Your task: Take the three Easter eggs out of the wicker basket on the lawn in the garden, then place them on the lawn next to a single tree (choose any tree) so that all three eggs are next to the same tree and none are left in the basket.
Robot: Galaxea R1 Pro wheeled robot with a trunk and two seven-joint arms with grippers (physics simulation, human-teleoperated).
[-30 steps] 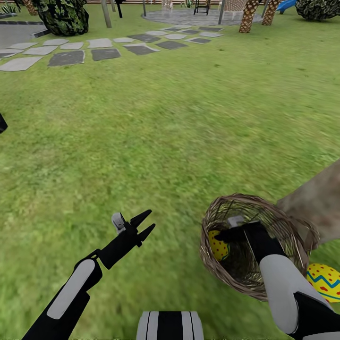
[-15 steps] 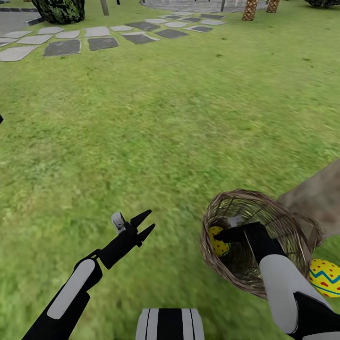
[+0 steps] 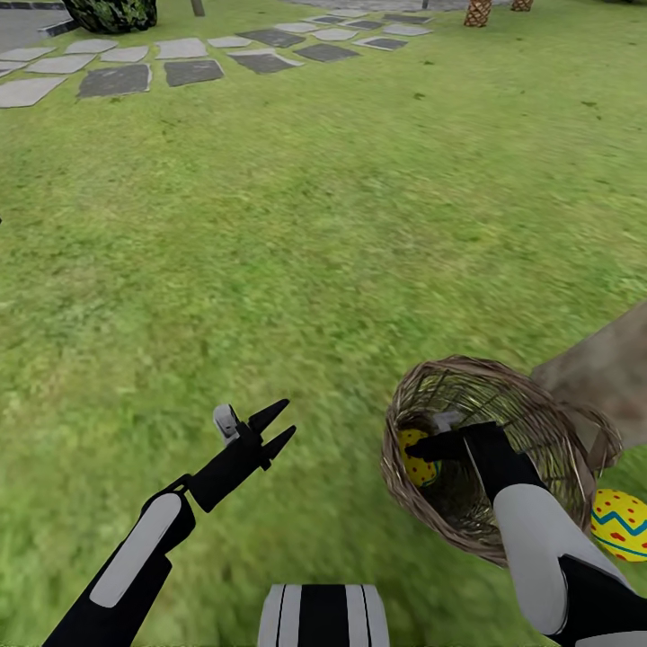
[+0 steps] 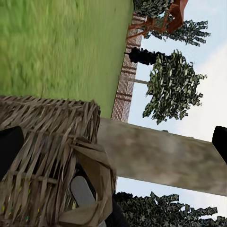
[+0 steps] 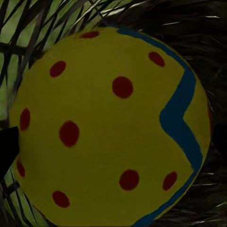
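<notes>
My right hand [image 3: 429,447] is down inside the basket [image 3: 539,422], which sits tipped toward me on the lawn [image 3: 296,225] just beside the trunk [image 3: 602,368]; the hand is right up against an egg [image 3: 415,460] low at the basket's left wall, and the right wrist view has that egg [image 5: 111,125] close between the finger edges, though I cannot tell if the hand has closed on it. A 2nd egg [image 3: 618,524] lies on the grass just outside the basket, near the trunk. My left hand [image 3: 277,429] hangs over bare grass well left of the basket, fingers slightly spread and holding nothing.
</notes>
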